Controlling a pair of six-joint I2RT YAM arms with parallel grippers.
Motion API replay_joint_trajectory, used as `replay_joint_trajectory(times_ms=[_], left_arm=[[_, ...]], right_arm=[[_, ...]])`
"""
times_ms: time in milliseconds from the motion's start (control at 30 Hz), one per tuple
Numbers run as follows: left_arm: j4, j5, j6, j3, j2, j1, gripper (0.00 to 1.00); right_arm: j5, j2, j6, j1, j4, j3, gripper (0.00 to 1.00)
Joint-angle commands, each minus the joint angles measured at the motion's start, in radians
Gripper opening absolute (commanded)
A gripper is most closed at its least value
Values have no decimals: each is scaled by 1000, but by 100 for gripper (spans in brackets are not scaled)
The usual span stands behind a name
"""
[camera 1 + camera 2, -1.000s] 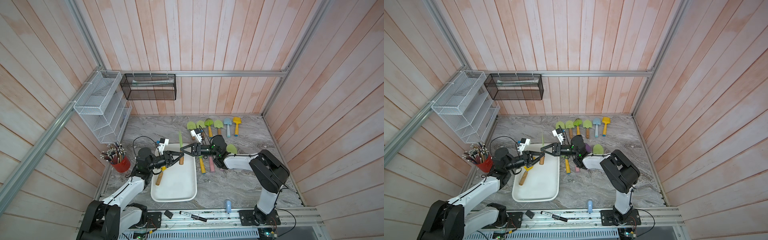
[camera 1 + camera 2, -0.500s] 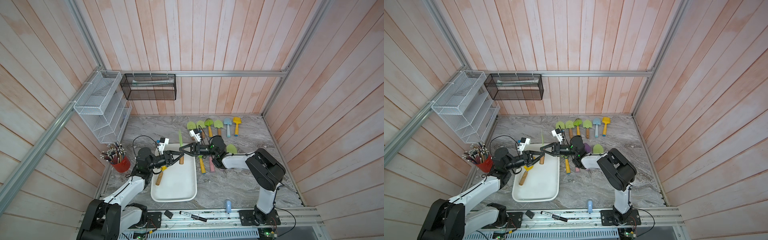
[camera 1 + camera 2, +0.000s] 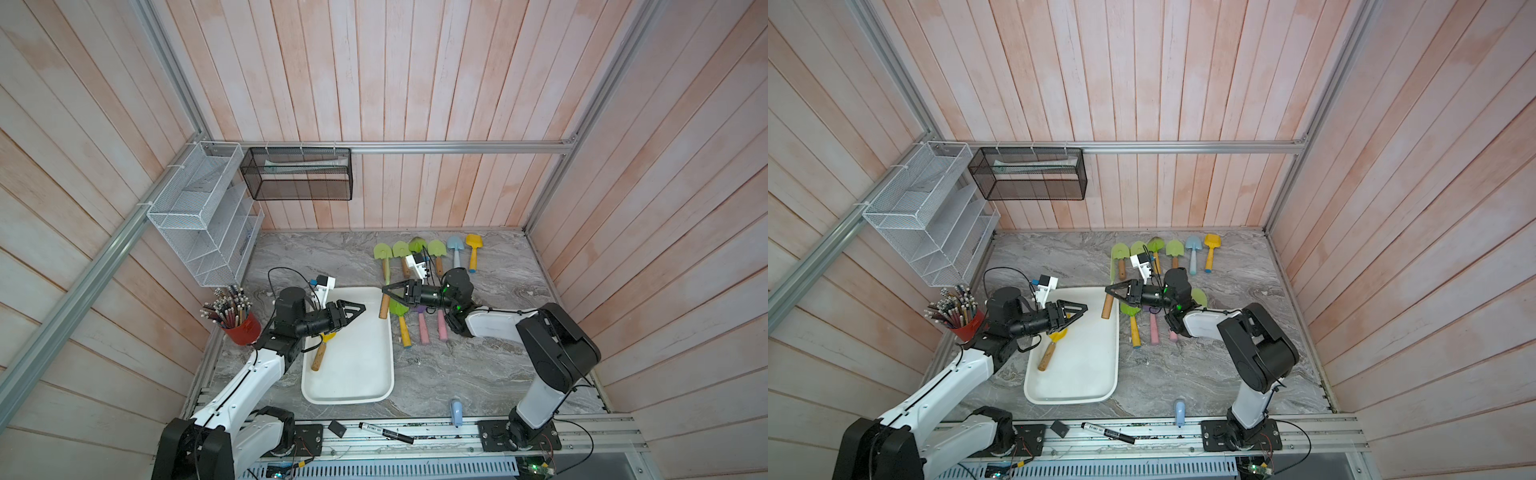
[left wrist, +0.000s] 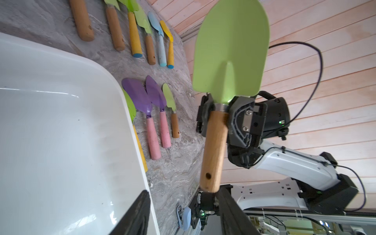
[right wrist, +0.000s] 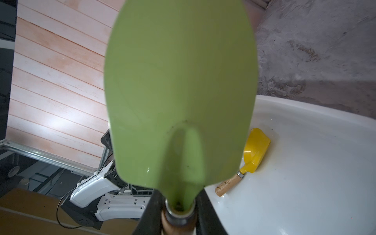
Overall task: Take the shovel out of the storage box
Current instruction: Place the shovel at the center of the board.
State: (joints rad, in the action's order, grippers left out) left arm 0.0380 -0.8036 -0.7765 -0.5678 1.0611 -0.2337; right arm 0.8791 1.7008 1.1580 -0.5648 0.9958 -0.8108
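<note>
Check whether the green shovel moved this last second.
Yes. The green shovel shifted across the storage box to its rim, toward the shovels on the table.

Robot lab cell: plank walls [image 3: 415,83], aluminium framing [image 3: 457,146].

The shovel [image 4: 230,61] is lime green with a tan handle, the storage box [image 3: 357,368] white, the tabletop [image 3: 436,374] veined grey.

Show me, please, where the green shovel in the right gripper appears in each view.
In a top view: shovel by the box's far right corner.
In a top view: shovel at that same corner of the box.
Left wrist: shovel near the middle, neck clamped in the right gripper.
Right wrist: blade of the shovel fills the middle.
Shared landmark: the white box, in all four.
</note>
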Motion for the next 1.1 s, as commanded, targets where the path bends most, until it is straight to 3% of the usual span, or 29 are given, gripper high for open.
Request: replay_joint_trajectory(times_ms=[0, 267, 467, 800, 1067], left_arm=[[-225, 156, 146, -34, -1, 5, 56], [-418, 421, 213, -61, -35, -6, 56], [-540, 661, 235, -105, -16, -90, 56], [-648, 962, 199, -136, 70, -255, 56], [-685, 1045, 146, -121, 81, -299, 56]], right_arm=[[-35, -84, -149, 43, -193, 20, 15], [-170, -247, -383, 192, -617, 50, 15], [-395, -332, -545, 263, -931, 22, 15], [-781, -393, -649, 311, -1181, 21, 15], [-1036, -401, -646, 322, -1249, 65, 15]])
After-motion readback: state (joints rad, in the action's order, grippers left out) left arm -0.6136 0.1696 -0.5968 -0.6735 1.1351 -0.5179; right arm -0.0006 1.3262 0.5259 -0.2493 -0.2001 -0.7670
